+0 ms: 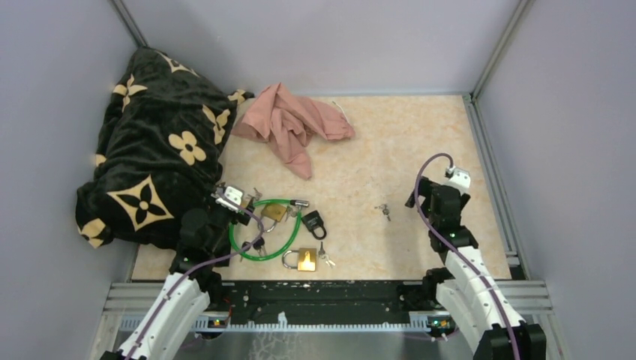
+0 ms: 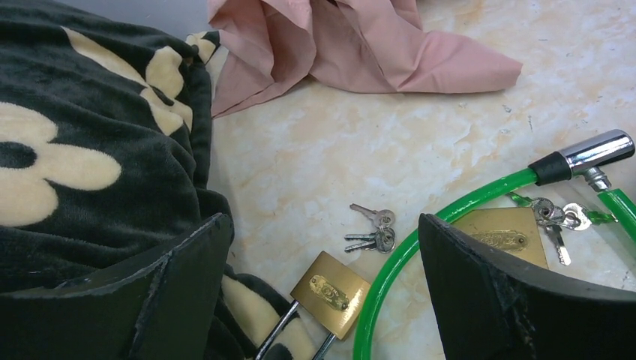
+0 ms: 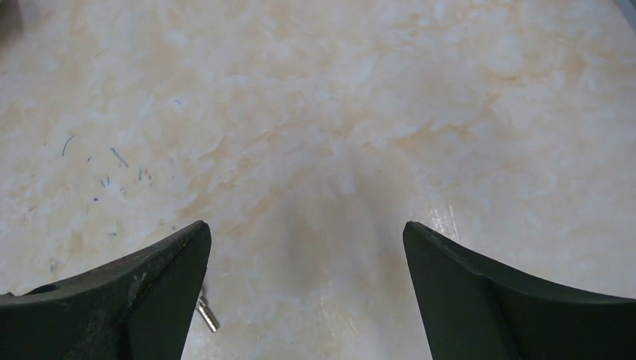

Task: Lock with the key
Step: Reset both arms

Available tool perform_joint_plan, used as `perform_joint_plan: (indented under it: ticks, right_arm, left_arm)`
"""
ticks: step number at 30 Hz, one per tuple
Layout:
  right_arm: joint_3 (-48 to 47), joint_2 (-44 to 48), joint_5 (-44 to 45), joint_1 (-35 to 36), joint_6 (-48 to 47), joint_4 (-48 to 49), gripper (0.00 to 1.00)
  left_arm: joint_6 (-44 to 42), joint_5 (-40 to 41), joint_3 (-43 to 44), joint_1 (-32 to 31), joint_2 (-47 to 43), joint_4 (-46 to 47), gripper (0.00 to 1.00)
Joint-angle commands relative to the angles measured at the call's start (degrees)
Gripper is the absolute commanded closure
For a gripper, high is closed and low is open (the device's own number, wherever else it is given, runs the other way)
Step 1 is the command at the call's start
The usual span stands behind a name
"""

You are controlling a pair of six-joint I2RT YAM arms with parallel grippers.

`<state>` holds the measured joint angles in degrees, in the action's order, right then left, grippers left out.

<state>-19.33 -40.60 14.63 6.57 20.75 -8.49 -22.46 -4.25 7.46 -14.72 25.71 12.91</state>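
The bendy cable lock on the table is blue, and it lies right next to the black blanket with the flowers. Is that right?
Not quite. The cable lock is green, not blue; the top view shows it. It does lie right next to the black blanket with the flowers.

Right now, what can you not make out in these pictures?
- Top view: the loose keys are too small to count.
- Left wrist view: the bottom edge cuts off the shackle of the brass padlock; locked or open is unclear.
- Right wrist view: a finger of the right hand hides most of a metal piece.
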Motion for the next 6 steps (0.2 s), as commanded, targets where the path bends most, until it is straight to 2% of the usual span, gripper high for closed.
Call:
perform_joint_plan:
  ticks: [1,6]
  right_arm:
    - [-0.6,1.1,10.4,-0.3,9.0,3.5,0.02]
    - [-2.1,-0.6,12.4,-0.3,10.3,2.2,0.02]
  left_arm:
    - [1.0,0.0,-0.8,0.7,-0.5,2.1,0.01]
    - [1.0,-0.5,-1.0,1.1,-0.9,2.2,0.01]
